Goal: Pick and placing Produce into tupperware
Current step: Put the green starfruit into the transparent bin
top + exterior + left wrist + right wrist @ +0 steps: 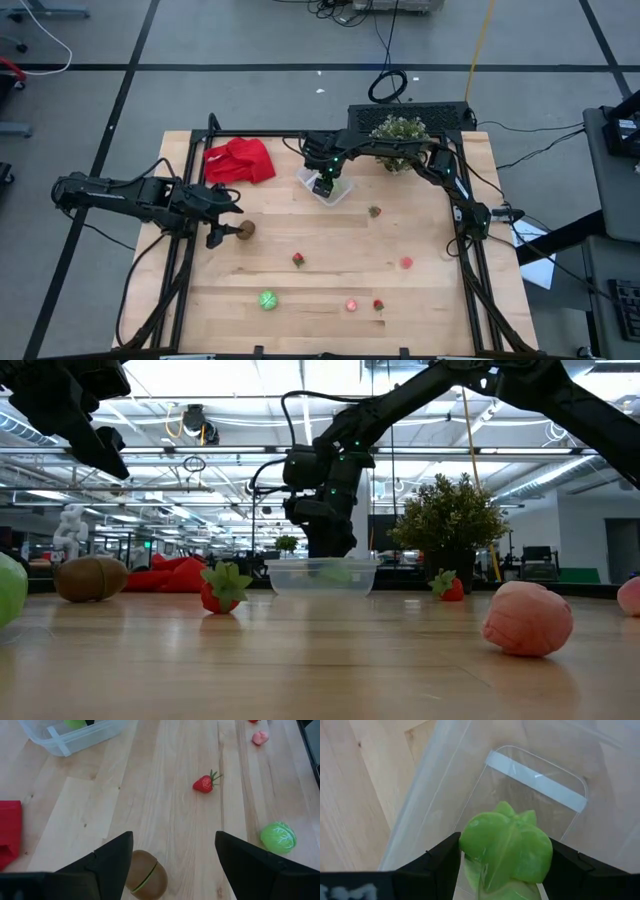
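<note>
The right gripper point(502, 870) hangs directly over the clear tupperware point(326, 189) at 12 o'clock on the worktop point(330, 300). Its fingers are closed on a green leafy toy vegetable point(506, 847), which sits above the container floor, so release is straight down. The left gripper point(172, 862) hovers at 9 o'clock, fingers spread wide and empty. The brown kiwi point(146, 881) lies just below and between them; this arm is nearest it.
</note>
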